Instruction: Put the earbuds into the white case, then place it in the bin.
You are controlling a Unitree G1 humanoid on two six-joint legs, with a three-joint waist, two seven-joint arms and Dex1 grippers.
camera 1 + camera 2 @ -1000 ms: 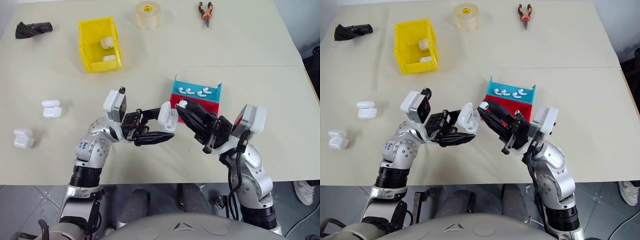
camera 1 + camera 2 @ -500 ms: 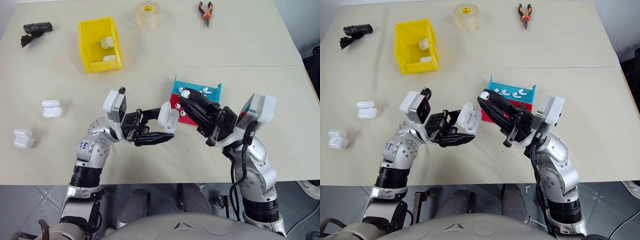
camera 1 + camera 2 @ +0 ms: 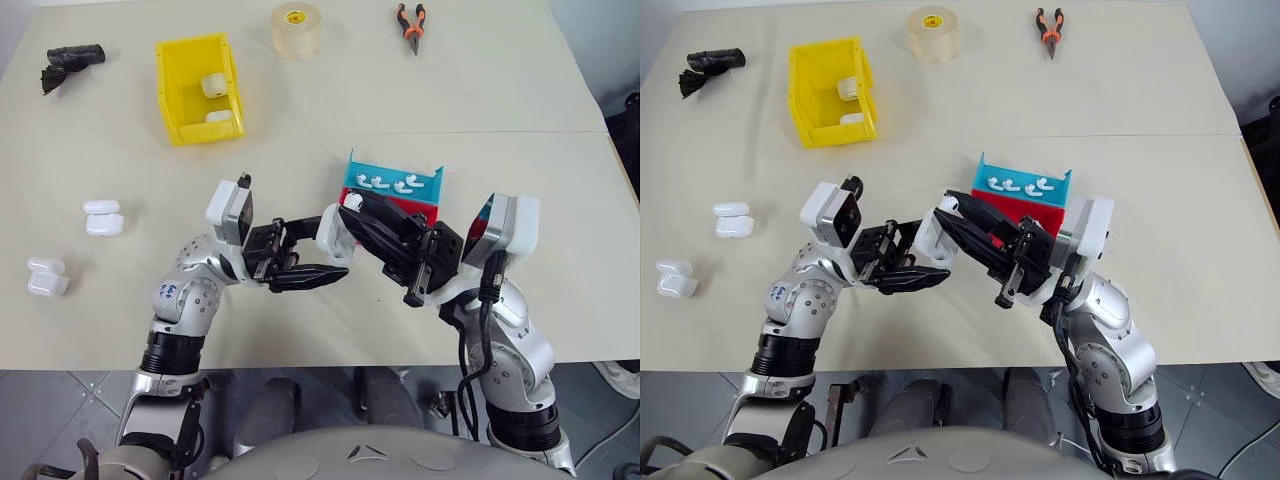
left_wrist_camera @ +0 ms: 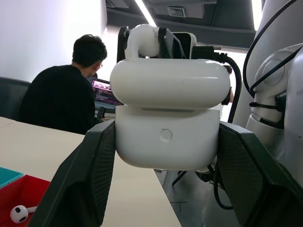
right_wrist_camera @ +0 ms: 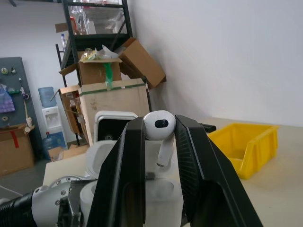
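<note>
A: What do the two grippers grasp at the centre of the frame?

B: The left gripper (image 3: 322,250) is clamped on a glossy white rounded earbud case (image 3: 334,229). The right gripper (image 3: 352,203) pinches a tiny white plastic earbud (image 5: 159,126) just above that case.

A: And the bin?

B: The bright yellow rectangular plastic bin (image 3: 172,92) sits upper left on the beige table (image 3: 520,100), with two white cases inside.
</note>
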